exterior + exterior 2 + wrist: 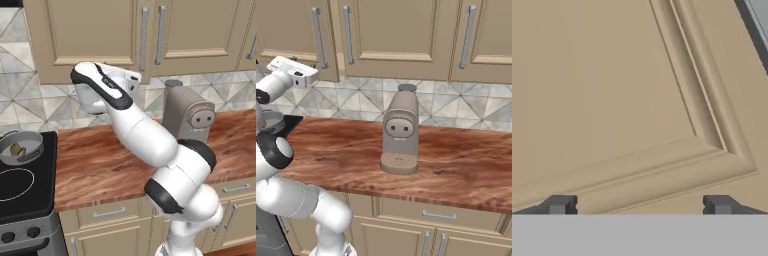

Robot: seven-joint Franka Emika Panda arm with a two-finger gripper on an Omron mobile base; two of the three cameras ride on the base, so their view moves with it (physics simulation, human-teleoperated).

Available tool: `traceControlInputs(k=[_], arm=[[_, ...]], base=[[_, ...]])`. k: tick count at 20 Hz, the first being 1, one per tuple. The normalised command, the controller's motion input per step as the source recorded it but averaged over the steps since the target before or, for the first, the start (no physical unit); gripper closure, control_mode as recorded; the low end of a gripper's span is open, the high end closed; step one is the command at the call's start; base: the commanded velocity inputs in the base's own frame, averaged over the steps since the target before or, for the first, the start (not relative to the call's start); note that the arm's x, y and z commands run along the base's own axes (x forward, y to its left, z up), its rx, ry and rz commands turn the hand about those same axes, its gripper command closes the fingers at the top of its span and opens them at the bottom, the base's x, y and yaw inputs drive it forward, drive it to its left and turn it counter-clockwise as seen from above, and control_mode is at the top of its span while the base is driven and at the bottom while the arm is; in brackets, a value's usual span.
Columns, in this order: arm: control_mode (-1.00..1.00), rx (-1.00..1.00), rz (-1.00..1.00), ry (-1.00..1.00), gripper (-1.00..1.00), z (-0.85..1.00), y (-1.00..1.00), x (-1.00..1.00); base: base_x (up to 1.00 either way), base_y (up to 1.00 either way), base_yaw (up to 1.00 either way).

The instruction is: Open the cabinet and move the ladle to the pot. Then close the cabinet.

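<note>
1. Gripper [638, 205] is spread wide, both dark fingertips [558, 205] far apart at the bottom of the hand view, and there's nothing between them. It's not holding anything. Looks very close to the door face, but I can't tell if it's actually touching.

2. What it's staring at is the cabinet [90, 35], specifically the lower right corner of the left door's raised panel. In the left base view the hand sits right under the cabinet's bottom edge, near the middle seam.

3. The right door looks shut, the left one still slightly ajar, with the two silver bar handles [144, 37] side by side at the seam.

4. The ladle [18, 150] is already lying in the pot [21, 146], over on the stove [25, 185] at the left.

5. So my read: we're at the very end, the closing step still under way. Next move is probably just pushing the left door the rest of the way shut.

6. Coffee machine [187, 112] sits on the wooden counter [100, 165], well out of the way.
</note>
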Motion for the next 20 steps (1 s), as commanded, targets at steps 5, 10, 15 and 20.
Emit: traceControlInputs(k=[5,10,15,20], arm=[[-1.0,-0.02,-0.01,0.35,-1.0,0.15,0.0,1.0],[-1.0,-0.02,0.0,0.22,-1.0,0.02,0.07,0.9],[-1.0,-0.05,-0.02,0.05,-1.0,0.0,0.15,0.37],[-1.0,0.0,-0.01,0.02,-1.0,0.0,0.0,0.0]], base=[[0.0,0.0,0.0],[0.0,0.0,0.0],[0.0,0.0,0.0],[0.0,0.0,0.0]])
